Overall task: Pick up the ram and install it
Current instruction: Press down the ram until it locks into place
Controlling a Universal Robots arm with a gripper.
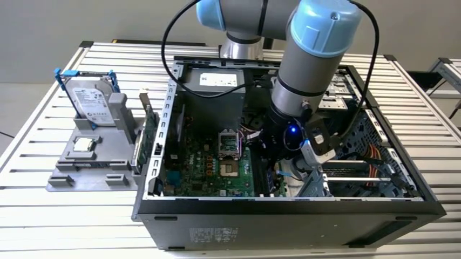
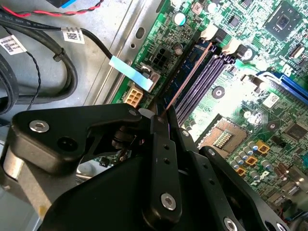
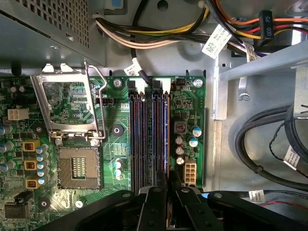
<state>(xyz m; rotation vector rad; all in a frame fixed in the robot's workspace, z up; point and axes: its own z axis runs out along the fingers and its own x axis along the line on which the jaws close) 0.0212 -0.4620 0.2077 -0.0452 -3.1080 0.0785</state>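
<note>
Ram (image 2: 185, 79), thin and dark, shows edge-on in the second wrist view as a long brownish line; it stands upright in a slot (image 3: 166, 139) of the green motherboard (image 3: 187, 110), with white latches (image 2: 210, 32) at the far end. The gripper (image 2: 161, 126) is closed on the ram at its near end. Beside it the other purple slots (image 2: 202, 82) are free. In the exterior view the arm (image 1: 306, 81) reaches down inside the open computer case (image 1: 288, 216), near its metal walls and cables (image 3: 260, 144).
</note>
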